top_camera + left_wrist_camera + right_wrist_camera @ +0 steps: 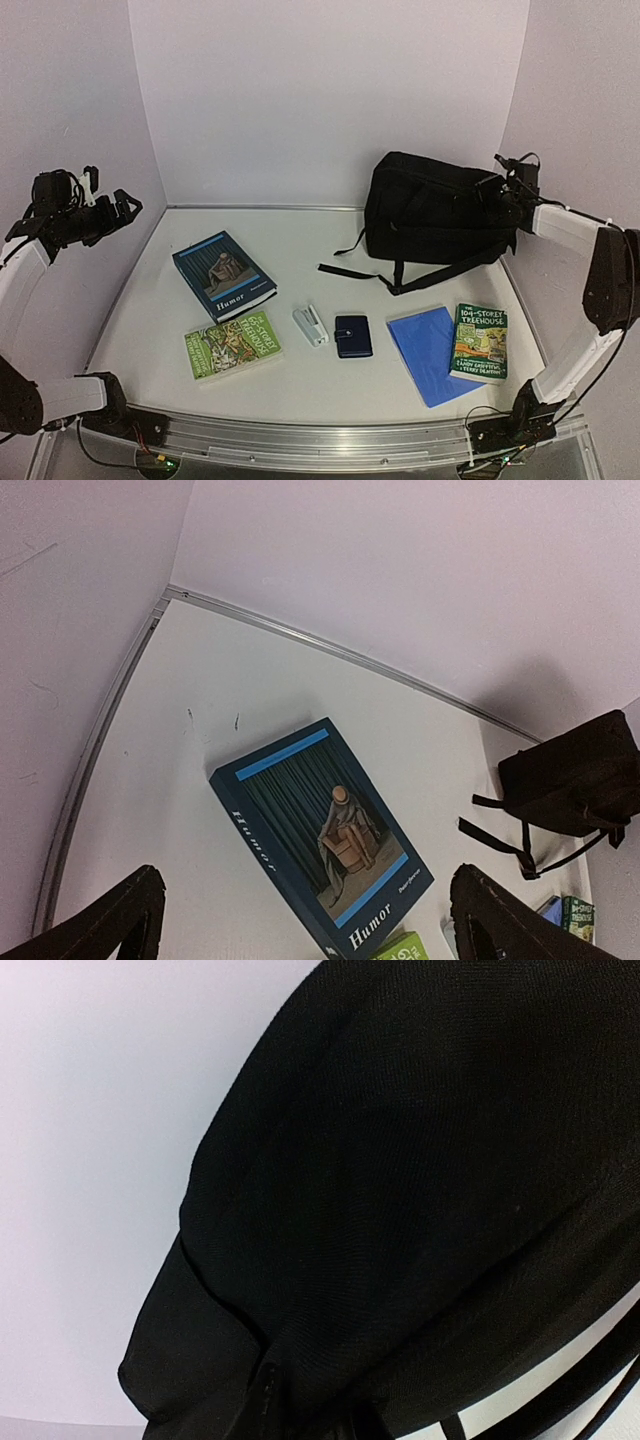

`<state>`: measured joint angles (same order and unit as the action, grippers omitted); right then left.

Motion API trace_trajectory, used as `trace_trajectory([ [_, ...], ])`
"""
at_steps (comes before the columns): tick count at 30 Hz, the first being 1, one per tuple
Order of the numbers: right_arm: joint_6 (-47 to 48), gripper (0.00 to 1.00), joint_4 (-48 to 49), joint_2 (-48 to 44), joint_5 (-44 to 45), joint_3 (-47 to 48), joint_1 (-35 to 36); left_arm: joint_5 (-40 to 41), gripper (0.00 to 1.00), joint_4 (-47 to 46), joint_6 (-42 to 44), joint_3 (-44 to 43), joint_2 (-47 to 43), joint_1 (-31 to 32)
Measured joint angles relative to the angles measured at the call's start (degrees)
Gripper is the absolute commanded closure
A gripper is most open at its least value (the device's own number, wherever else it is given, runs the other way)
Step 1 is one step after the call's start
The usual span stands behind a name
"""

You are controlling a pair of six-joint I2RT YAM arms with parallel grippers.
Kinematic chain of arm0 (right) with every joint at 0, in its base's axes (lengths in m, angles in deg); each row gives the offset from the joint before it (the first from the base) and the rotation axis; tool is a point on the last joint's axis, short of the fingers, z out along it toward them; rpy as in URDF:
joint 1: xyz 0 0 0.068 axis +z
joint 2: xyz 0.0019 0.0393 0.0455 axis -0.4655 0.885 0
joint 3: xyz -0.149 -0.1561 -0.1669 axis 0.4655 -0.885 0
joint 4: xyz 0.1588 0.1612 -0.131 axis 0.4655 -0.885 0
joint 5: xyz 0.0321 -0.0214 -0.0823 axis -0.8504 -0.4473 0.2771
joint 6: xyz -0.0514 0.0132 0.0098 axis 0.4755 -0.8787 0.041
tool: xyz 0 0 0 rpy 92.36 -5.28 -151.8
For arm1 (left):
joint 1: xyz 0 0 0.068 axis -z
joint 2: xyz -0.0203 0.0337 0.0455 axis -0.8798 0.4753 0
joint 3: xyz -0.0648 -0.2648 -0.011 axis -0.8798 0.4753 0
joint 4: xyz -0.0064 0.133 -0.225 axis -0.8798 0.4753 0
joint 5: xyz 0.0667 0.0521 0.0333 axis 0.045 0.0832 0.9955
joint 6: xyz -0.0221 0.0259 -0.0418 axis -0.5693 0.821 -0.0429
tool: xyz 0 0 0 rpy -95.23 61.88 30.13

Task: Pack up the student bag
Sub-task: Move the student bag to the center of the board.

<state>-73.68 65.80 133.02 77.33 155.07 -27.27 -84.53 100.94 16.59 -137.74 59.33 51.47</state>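
Lying at the far right of the table (300, 250), the student bag (430, 215) is on its side with its straps (350, 270) trailed out across the surface. No open mouth is visible in any view, so the packing is judged not yet begun.

The right gripper (503, 190) is placed against the bag's upper right edge, probably to reach a zip or to steady the soft fabric. Its wrist view is filled by black cloth and the fingers are not shown, but it is clenched on the fabric.

The left gripper (110, 195) is held high at the left side, released wide and empty. It is aimed down at the blue Humor book (224, 274), which lies flat and well apart from the bag — a likely first item.

The remaining items are laid flat near the front edge, most apart from their neighbours so that they can be taken singly:
- blue folder (425, 350), with the Treehouse book (479, 342) overlapping its right edge
- green book (232, 344)
- dark blue case (353, 336)
- white stapler (310, 326)
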Motion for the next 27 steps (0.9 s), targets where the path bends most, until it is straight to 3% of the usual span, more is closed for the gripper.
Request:
trace_trajectory([
  [8, 10.39, 1.0, -5.03, -0.95, -2.17, 5.75, 0.24, -0.4, 0.0, -0.01, 0.02, 0.0, 0.02, 0.0],
  [19, 41.47, 1.0, -27.48, -8.22, -6.62, 26.29, 3.3, -1.7, 0.0, -0.2, 0.0, 0.14, 0.22, 0.0],
  [22, 48.02, 1.0, -34.29, -8.7, -4.42, 32.49, 5.07, -2.35, 0.0, -0.22, 0.0, 0.15, 0.56, 0.0],
  [27, 55.75, 1.0, -44.19, -4.69, 6.59, 39.92, 13.3, -3.14, 0.0, -0.63, -0.02, 0.3, 1.05, 0.0],
])
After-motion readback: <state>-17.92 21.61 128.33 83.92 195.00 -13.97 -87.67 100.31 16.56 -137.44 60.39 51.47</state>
